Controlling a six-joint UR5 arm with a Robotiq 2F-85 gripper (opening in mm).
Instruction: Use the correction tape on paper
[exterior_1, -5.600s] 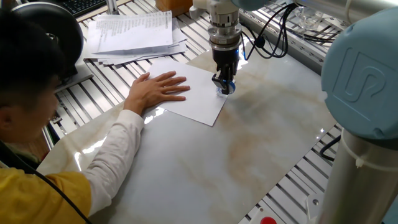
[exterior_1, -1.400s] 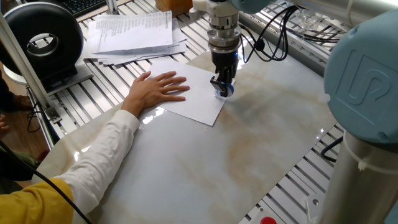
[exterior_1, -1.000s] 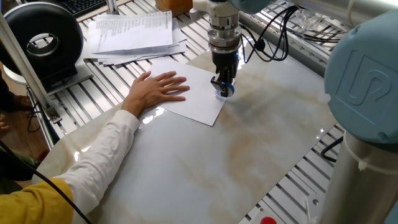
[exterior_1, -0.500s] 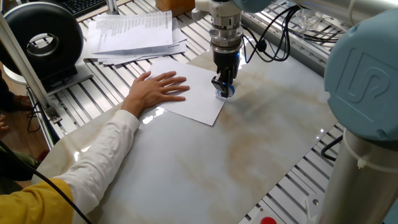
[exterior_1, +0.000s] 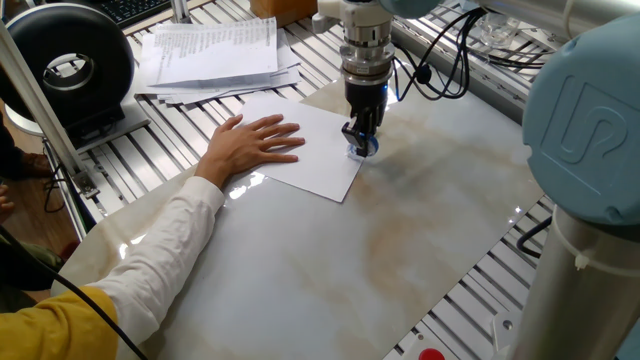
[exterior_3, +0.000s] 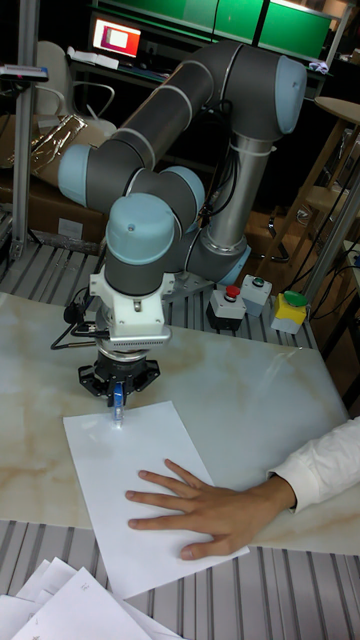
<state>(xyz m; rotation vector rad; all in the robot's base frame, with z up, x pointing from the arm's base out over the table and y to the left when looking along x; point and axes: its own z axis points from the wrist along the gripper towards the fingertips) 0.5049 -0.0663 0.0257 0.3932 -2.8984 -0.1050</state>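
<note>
Since a second ago the gripper (exterior_1: 361, 140) has barely moved at the paper's (exterior_1: 310, 160) edge; the person's hand (exterior_1: 252, 145) stays flat on the sheet. The fingers are clamped on the correction tape (exterior_3: 118, 402), its tip touching the paper near the middle of its short edge by the marble tabletop (exterior_1: 330, 270). A stack of printed papers (exterior_1: 215, 52) lies beyond the sheet. To the gripper's right and toward the camera the marble surface gives open room
</note>
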